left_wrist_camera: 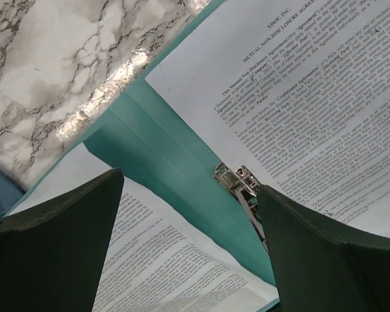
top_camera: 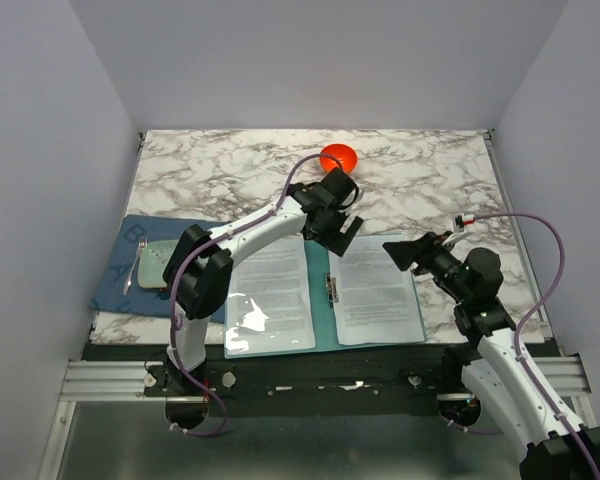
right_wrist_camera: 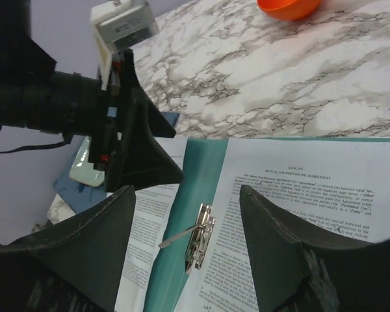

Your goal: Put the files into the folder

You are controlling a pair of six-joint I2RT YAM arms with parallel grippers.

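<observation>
The teal folder [top_camera: 323, 318] lies open at the table's front. One stack of the files [top_camera: 377, 289] rests on its right half, beside the metal clip [top_camera: 332, 288]. Another printed sheet [top_camera: 270, 290] lies on the left half under a shiny clear sleeve. My left gripper [top_camera: 340, 232] hovers open and empty over the folder's far edge; its view shows the clip [left_wrist_camera: 237, 182], the spine [left_wrist_camera: 149, 143] and the files [left_wrist_camera: 312, 97]. My right gripper [top_camera: 405, 250] is open and empty above the right sheets. In its view the clip [right_wrist_camera: 200, 237] has its lever raised beside the files [right_wrist_camera: 299, 214].
An orange bowl [top_camera: 338, 157] sits at the back centre, also in the right wrist view [right_wrist_camera: 289, 6]. A dark blue mat [top_camera: 115, 280] with a pale green tray [top_camera: 160, 265] lies at the left. The left gripper [right_wrist_camera: 130, 143] hangs close beside the right one.
</observation>
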